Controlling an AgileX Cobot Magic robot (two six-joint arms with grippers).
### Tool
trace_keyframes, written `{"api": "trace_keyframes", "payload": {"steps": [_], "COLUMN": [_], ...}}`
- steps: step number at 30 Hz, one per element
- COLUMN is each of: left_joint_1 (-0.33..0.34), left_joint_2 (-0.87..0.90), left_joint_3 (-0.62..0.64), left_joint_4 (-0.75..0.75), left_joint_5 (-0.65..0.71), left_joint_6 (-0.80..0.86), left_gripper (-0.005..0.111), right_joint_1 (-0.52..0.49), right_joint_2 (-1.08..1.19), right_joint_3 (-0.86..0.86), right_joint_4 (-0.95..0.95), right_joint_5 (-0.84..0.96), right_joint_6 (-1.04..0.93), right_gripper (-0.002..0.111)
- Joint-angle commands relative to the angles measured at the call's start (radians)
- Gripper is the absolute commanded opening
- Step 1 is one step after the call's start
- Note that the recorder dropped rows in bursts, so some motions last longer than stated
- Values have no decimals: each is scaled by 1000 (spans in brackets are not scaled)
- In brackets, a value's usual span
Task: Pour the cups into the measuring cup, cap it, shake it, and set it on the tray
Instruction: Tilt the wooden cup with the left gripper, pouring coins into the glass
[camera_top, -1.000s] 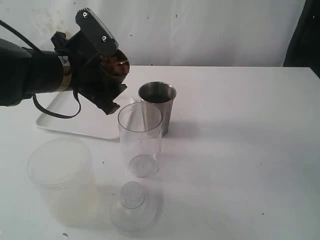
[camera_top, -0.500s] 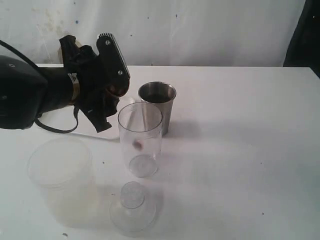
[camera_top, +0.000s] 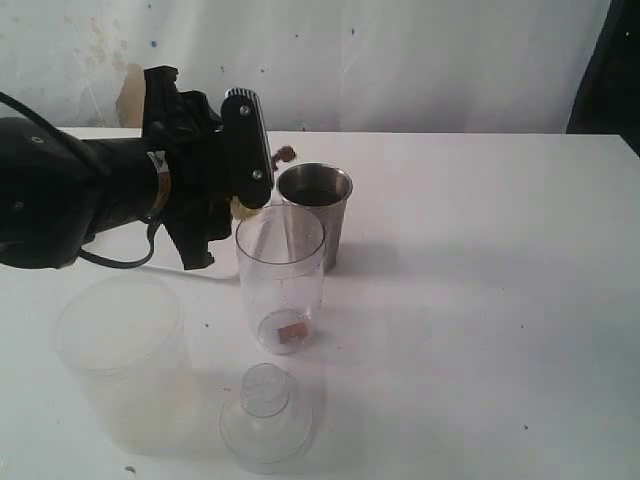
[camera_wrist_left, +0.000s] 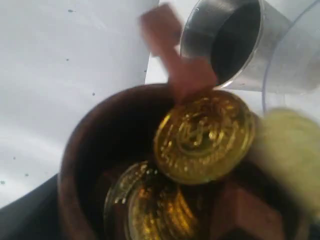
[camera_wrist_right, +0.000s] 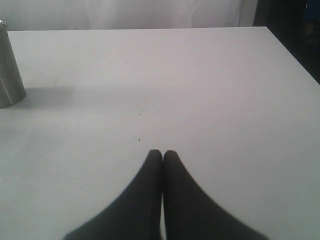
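Observation:
My left gripper (camera_top: 236, 182) is shut on the dark-brown cup (camera_wrist_left: 95, 155) and holds it tipped on its side just above the rim of the clear measuring cup (camera_top: 281, 275). Gold coins (camera_wrist_left: 204, 136) and brown blocks (camera_wrist_left: 176, 62) are sliding out of its mouth. One small brown piece (camera_top: 291, 331) lies at the bottom of the measuring cup. The steel tumbler (camera_top: 315, 208) stands upright right behind it. The clear domed lid (camera_top: 266, 412) rests on the table in front. My right gripper (camera_wrist_right: 162, 153) hovers shut over bare table with nothing in it.
A wide cloudy tub (camera_top: 120, 350) stands at the front left. The white tray (camera_top: 205, 270) is mostly hidden behind my left arm; only a strip of its front rim shows. The steel tumbler (camera_wrist_right: 7, 65) appears at the edge of the right wrist view.
My left gripper has rolled further over and dropped lower, tipping the brown cup over the measuring cup. A brown piece fell in and now lies at the bottom.

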Motion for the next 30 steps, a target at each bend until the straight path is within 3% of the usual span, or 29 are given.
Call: {"api": "trace_keyframes", "payload": {"steps": [1, 30], "left_joint_1": [-3, -52], "left_joint_2": [-17, 7], "left_joint_3": [1, 1], "left_joint_4": [-3, -3], "left_joint_5": [26, 112], "left_joint_6": [42, 255], "left_gripper": [0, 0], "right_joint_1": [1, 1], "right_joint_2": [-5, -5], "right_joint_3": [1, 1], "right_joint_4": [-11, -11], "right_joint_5": [-5, -5], "right_joint_6": [2, 2], "right_gripper": [0, 0]}}
